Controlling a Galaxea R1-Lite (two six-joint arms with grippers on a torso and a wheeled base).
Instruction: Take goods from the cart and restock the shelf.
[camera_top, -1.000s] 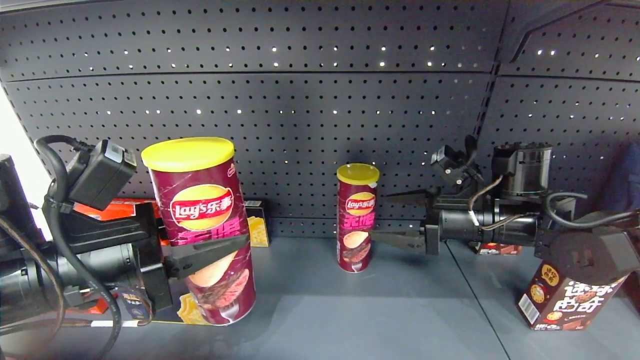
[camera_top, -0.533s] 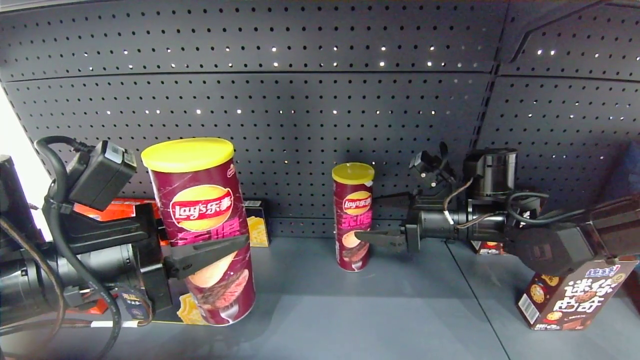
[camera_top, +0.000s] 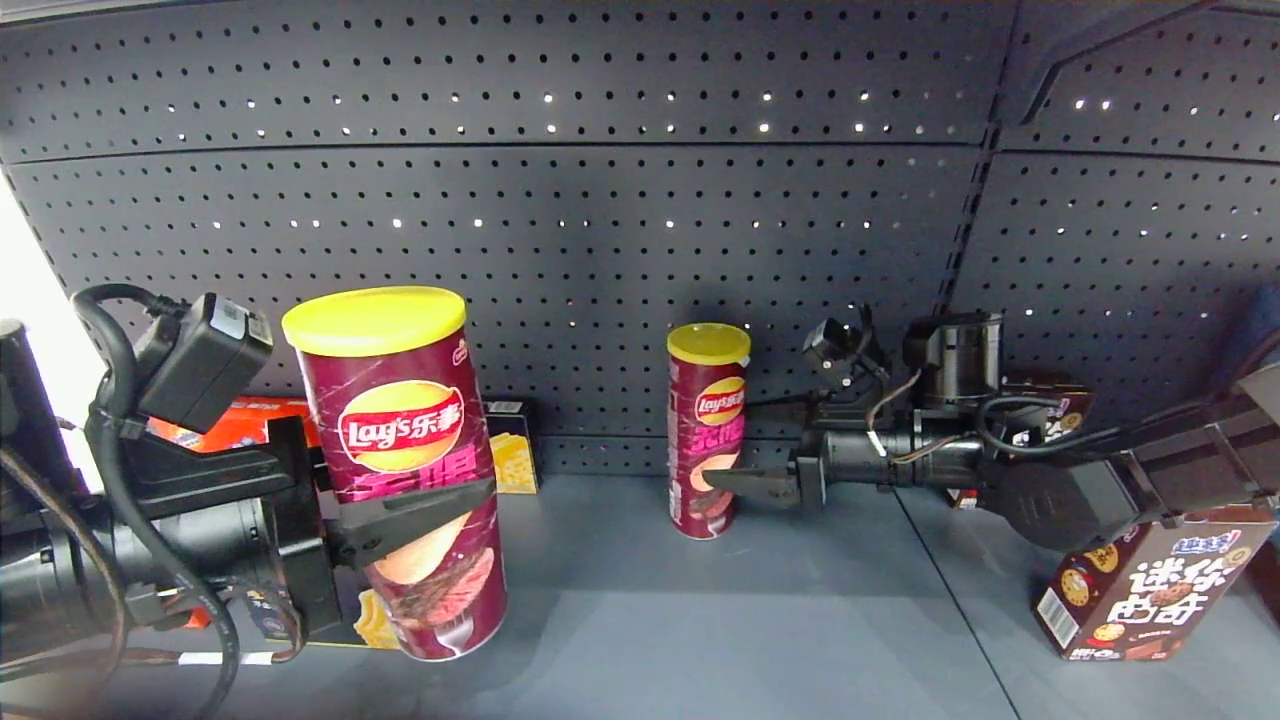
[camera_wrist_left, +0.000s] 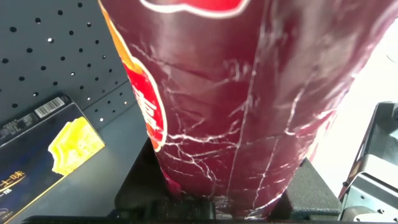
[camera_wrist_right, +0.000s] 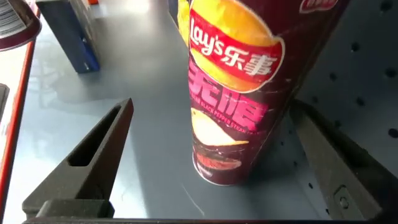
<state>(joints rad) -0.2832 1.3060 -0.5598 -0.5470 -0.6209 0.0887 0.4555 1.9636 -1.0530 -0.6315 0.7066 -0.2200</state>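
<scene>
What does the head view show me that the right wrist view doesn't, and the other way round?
Head view only: the left gripper shut on the near chip can, the far chip can's yellow lid, and the cookie box at the right.
Right wrist view only: the wide gap between the far chip can and the front-side finger.
Both: that can upright on the shelf by the pegboard, flanked by the open right gripper.
</scene>
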